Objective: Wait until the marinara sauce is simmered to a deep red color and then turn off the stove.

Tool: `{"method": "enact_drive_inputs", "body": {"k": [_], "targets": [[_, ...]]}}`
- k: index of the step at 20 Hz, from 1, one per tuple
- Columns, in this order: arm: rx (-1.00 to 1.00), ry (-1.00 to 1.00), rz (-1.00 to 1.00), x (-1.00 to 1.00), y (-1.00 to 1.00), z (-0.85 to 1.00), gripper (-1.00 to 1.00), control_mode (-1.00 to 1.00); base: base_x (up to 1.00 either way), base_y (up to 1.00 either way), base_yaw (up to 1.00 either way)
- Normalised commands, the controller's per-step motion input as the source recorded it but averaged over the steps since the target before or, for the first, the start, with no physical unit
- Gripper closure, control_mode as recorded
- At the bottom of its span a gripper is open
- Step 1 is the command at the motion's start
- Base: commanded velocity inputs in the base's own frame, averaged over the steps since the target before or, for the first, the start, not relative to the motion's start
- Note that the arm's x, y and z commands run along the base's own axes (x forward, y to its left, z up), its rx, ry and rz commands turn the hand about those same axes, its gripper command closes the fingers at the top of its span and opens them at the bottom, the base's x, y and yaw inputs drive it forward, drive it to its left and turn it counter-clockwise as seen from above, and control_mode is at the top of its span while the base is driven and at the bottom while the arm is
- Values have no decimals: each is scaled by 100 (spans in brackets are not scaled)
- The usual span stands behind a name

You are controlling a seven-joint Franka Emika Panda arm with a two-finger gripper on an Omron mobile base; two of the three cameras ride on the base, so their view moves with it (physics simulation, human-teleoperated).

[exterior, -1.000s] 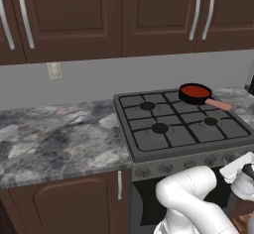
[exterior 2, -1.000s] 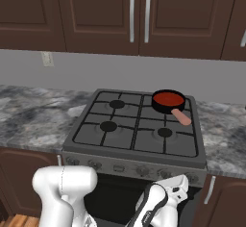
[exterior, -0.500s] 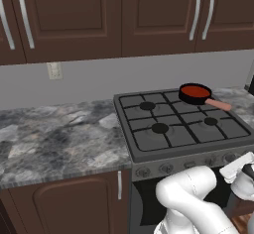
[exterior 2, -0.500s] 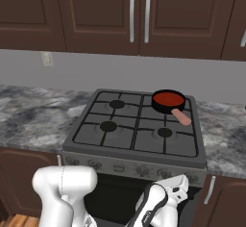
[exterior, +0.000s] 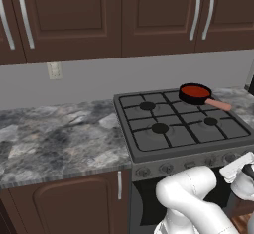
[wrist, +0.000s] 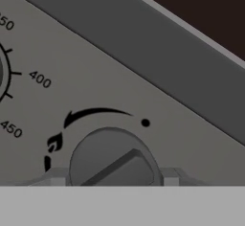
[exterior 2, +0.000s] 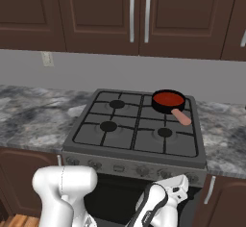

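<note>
From my remote seat I counted one stove (exterior 2: pixel 135 130) set into the grey marbled counter (exterior: pixel 54 139), with four round burners under black grates and a row of small knobs along its front panel. One small black pan (exterior 2: pixel 168 101) sat on the back right burner, its salmon-pink handle pointing toward the front right, and the marinara sauce (exterior 2: pixel 168 97) lay inside it as a flat red disc; in the left base view the same sauce (exterior: pixel 194 90) read as a strong red. The other three burners were bare. Above, I made out dark brown wall cabinets with long metal handles, four in the left base view, and one wall outlet (exterior: pixel 54 70) on the grey backsplash. The arm was folded down low in front of the stove, its hand up against the front panel near the right end. Through the hand view I saw one round grey knob (wrist: pixel 113 158) with a raised bar across it, flame marks and a curved arrow printed around it, and the gripper (wrist: pixel 110 177) drawn in on that knob, one tip at either side of it.
</note>
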Motion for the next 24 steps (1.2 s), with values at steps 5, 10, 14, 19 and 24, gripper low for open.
{"method": "enact_drive_inputs", "body": {"k": [5, 10, 14, 19, 24], "targets": [[0, 0, 0, 0, 0, 0, 100, -100, 0, 0, 0], [0, 0, 0, 0, 0, 0, 100, -100, 0, 0, 0], [0, 0, 0, 0, 0, 0, 100, -100, 0, 0, 0], [0, 0, 0, 0, 0, 0, 100, -100, 0, 0, 0], [0, 0, 0, 0, 0, 0, 100, -100, 0, 0, 0]]}}
